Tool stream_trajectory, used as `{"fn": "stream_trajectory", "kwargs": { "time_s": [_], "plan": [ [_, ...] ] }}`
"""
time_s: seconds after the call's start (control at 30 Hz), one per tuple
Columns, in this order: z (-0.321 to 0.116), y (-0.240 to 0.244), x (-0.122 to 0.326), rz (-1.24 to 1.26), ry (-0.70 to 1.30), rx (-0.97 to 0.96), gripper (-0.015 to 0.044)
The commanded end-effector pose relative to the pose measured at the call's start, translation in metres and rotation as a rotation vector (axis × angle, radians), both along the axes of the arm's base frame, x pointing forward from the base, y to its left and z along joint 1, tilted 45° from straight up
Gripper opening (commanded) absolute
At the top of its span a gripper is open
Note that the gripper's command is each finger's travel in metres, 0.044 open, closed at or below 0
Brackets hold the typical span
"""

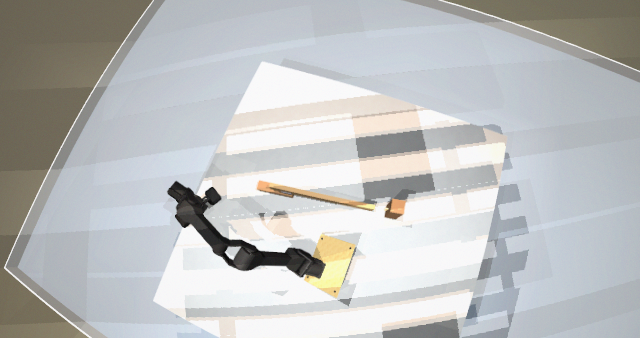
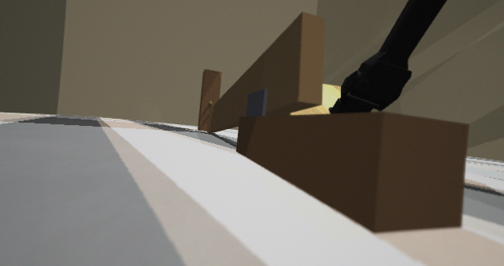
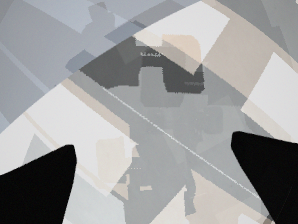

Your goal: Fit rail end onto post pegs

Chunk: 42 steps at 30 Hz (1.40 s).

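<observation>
The long wooden rail (image 1: 322, 197) (image 2: 276, 61) slopes from the bracket (image 2: 257, 102) on the low footboard block (image 2: 311, 156) down towards the wooden post (image 1: 397, 206) (image 2: 212, 83). Its near end (image 1: 371, 207) is low, with a small gap to the post in the top view. A peg (image 2: 210, 103) shows on the post; the holes cannot be made out. My gripper (image 3: 157, 148) is open and empty, its two black fingers wide apart in the wrist view. In the top view the hand is left of the rail, beyond the footboard end; its fingertips are unclear there.
The yellow base plate (image 1: 339, 268) holds the arm below the rail in the top view. The arm (image 1: 272, 258) reaches left from it, then bends up. The bright table has a left edge close to the hand. Striped shadows and reflections cross the table top.
</observation>
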<state>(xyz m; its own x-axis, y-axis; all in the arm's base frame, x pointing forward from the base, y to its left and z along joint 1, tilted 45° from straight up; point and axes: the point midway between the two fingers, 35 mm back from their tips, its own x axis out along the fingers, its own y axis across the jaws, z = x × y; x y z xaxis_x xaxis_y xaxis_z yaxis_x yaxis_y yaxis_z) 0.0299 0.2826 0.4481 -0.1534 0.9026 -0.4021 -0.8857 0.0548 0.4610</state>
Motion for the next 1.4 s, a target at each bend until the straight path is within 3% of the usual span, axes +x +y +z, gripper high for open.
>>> {"fn": "stream_trajectory", "kwargs": {
  "time_s": [0.0, 0.27, 0.57, 0.93, 1.37],
  "plan": [
    [-0.037, 0.015, 0.063, -0.081, -0.156, -0.089, 0.044],
    [-0.106, -0.004, 0.181, -0.164, -0.38, -0.286, 0.044],
    [-0.186, -0.078, 0.28, -0.139, -0.518, -0.499, 0.044],
    [-0.291, -0.182, 0.319, 0.095, -0.524, -0.583, 0.044],
    [-0.392, -0.299, 0.285, 0.268, -0.564, -0.389, 0.044]
  ]
}}
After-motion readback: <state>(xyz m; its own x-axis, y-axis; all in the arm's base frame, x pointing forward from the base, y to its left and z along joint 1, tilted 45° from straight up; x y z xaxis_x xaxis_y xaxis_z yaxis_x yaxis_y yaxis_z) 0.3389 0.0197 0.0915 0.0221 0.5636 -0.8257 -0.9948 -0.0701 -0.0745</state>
